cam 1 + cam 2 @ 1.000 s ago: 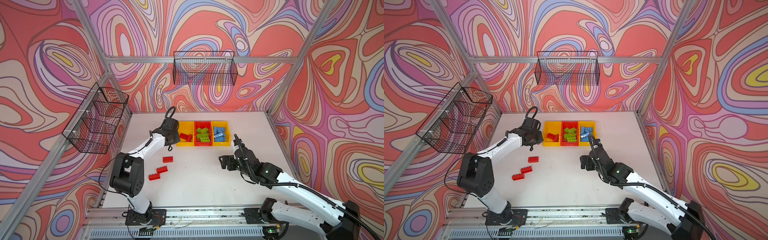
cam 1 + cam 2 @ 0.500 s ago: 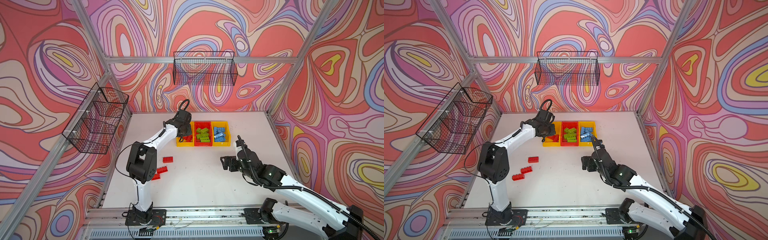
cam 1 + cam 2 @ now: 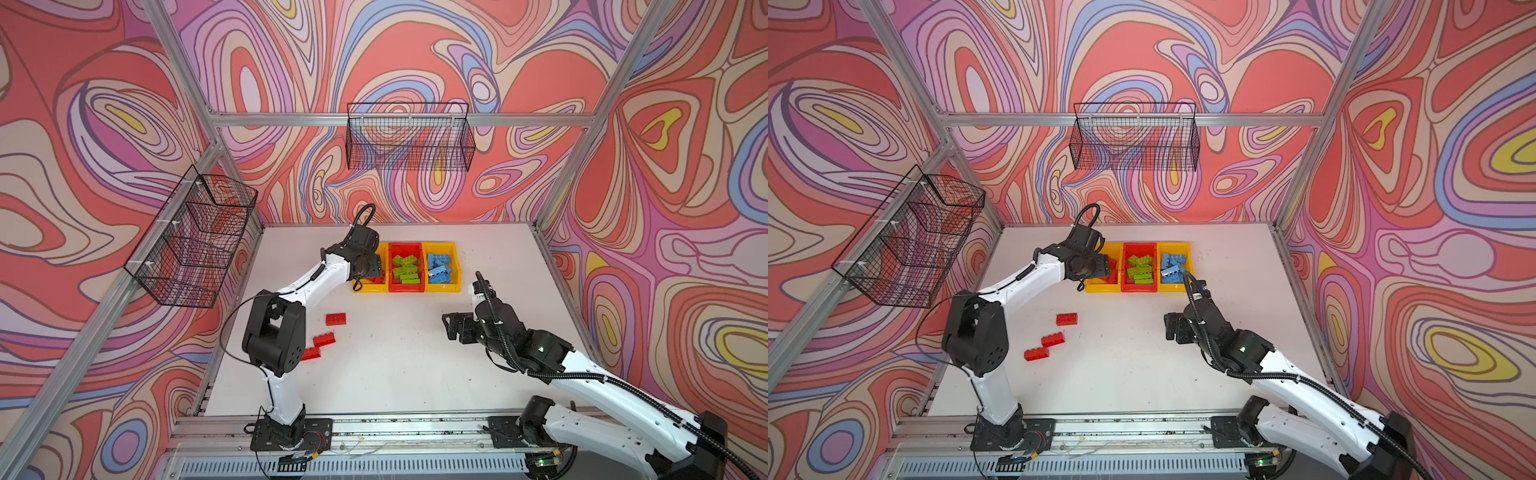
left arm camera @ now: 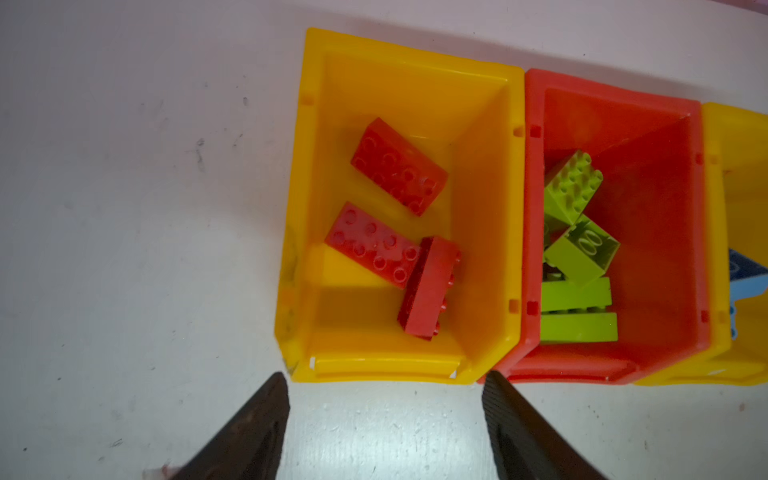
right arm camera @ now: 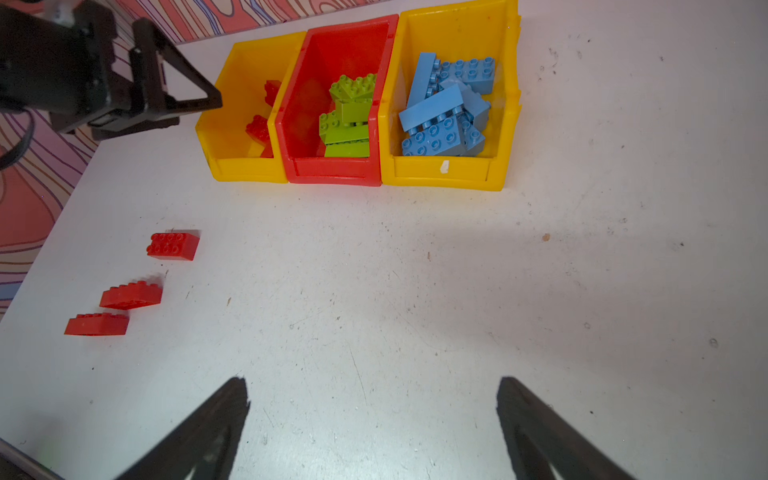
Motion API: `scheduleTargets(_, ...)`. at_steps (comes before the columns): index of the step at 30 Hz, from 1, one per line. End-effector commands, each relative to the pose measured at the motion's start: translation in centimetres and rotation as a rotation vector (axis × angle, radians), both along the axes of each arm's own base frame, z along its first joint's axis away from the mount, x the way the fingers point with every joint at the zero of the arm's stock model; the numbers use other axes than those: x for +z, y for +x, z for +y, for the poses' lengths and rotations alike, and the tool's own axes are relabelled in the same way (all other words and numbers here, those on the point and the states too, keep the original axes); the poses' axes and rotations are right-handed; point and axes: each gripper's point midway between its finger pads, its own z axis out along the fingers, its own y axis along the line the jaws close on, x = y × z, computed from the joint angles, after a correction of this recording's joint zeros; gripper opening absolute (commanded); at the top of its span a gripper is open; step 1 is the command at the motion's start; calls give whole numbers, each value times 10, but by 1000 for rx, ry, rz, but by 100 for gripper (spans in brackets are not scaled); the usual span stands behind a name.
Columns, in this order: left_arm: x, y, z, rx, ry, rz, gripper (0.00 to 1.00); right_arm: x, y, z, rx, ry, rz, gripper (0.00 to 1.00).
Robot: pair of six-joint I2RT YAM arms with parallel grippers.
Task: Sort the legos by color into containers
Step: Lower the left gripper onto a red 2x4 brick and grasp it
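White tabletop (image 3: 395,374) carries three loose red legos (image 3: 324,339) at near left, long axes roughly left-right. Just beyond them the left gripper (image 4: 386,378), jaws apart and empty, hangs at the left yellow container (image 4: 411,62), which holds three reds. The right gripper (image 5: 372,380), wide and empty, sits farther off.

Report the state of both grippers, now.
Left gripper: open, empty, at the yellow bin of red bricks.
Right gripper: open, empty, above the table.
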Motion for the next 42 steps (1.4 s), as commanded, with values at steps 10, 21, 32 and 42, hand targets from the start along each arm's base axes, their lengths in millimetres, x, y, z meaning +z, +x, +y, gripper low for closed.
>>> scheduleTargets(10,-20,-88,65,39,142,39,100,-14,10,25,68,-1,30,98)
scheduleTargets(21,-81,-96,82,78,12,169,100,-9,2,22,55,48,37,98)
scheduleTargets(32,-109,-100,85,83,32,229,91,-8,4,22,49,48,41,98)
scheduleTargets(42,-126,-108,93,105,79,291,70,-11,3,21,45,44,40,98)
